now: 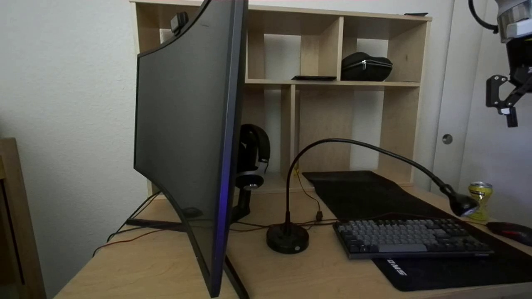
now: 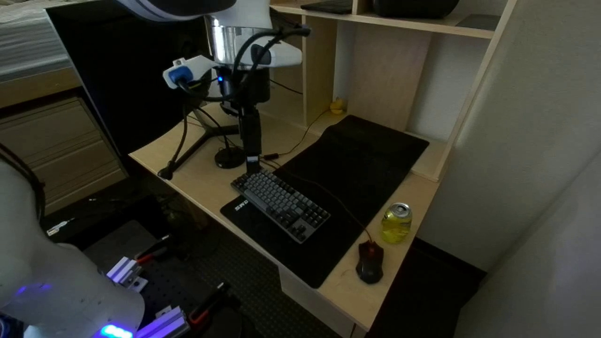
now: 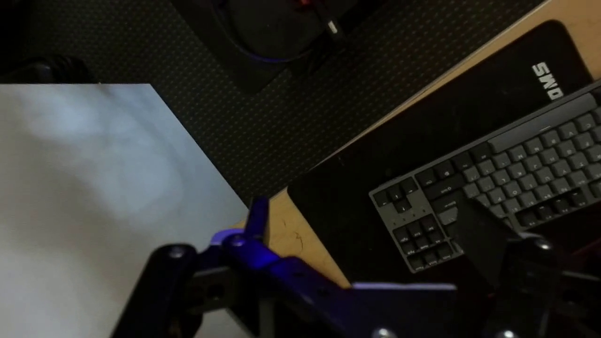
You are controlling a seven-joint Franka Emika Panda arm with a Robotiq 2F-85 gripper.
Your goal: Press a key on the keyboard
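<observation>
In the wrist view, the keyboard (image 3: 516, 171) slanted lengthwise toward upper right, spacebar (image 3: 542, 123) side uppermost; the gripper (image 3: 366, 218) held 2 fingers (image 3: 481, 237) apart.

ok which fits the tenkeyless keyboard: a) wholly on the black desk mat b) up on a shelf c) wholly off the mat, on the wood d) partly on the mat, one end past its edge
d, since in both exterior views the tenkeyless keyboard lies across the edge of the black desk mat, one end jutting out over the wooden desktop.
</observation>
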